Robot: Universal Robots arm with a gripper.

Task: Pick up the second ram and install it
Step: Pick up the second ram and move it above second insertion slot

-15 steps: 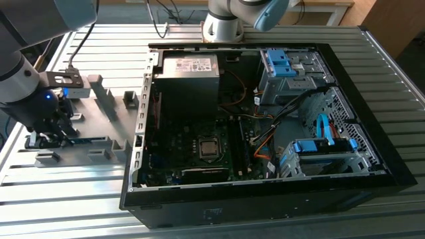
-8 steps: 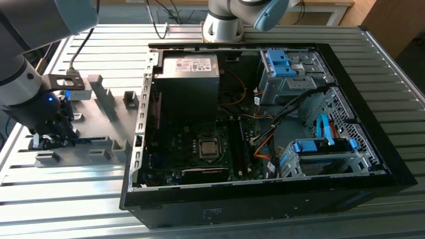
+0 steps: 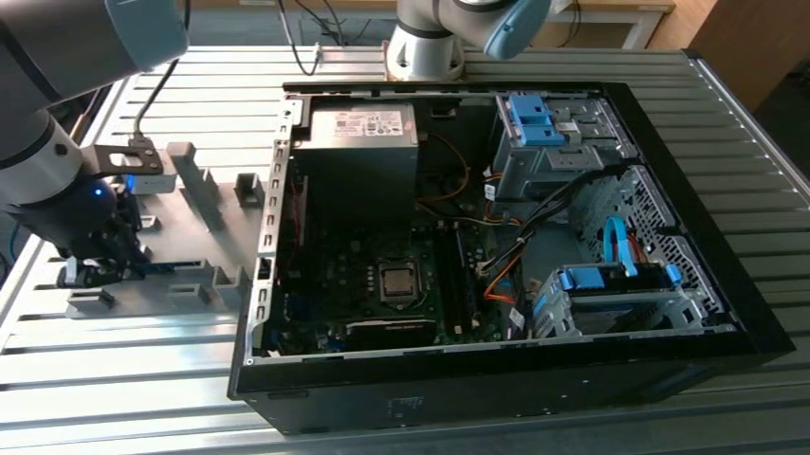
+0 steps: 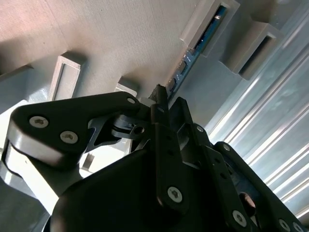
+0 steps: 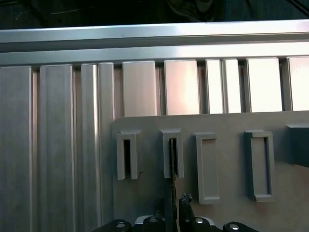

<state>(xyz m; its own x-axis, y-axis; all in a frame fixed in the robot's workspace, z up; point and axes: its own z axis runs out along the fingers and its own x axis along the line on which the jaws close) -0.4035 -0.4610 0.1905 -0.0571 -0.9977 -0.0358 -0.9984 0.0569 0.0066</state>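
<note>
The arm [image 3: 45, 142] reaches down at the exterior view's left, and its black claw [image 3: 101, 270] is lowered into the grey slotted holder tray [image 3: 190, 204] that lies on the ribbed metal table [image 3: 127, 360], just beside the open computer case [image 3: 727, 322]. In the first wrist view the second ram [image 5: 173, 159] stands on edge in one slot of the tray [image 5: 227, 123]. It shows as a thin dark line running straight down into the claw [image 5: 172, 205], with an empty slot to one side of it and two shut-faced blocks to the other. In the second wrist view the ram's blue board [image 4: 193, 55], with small parts along it, shows through the tray's [image 4: 120, 38] posts and ends right at the tip of the claw [image 4: 170, 99]. Whether the claw is clamped on the stick or only set around it cannot be told. A small blue light [image 3: 99, 192] glows on the wrist above the claw. Inside the case, the power supply at the far side carries a white label [image 3: 364, 121] whose print is too small to read. The bare processor socket [image 3: 397, 281] sits on the dark board nearer the camera, and blue drive brackets [image 3: 538, 118] stand at the exterior view's right.
</note>
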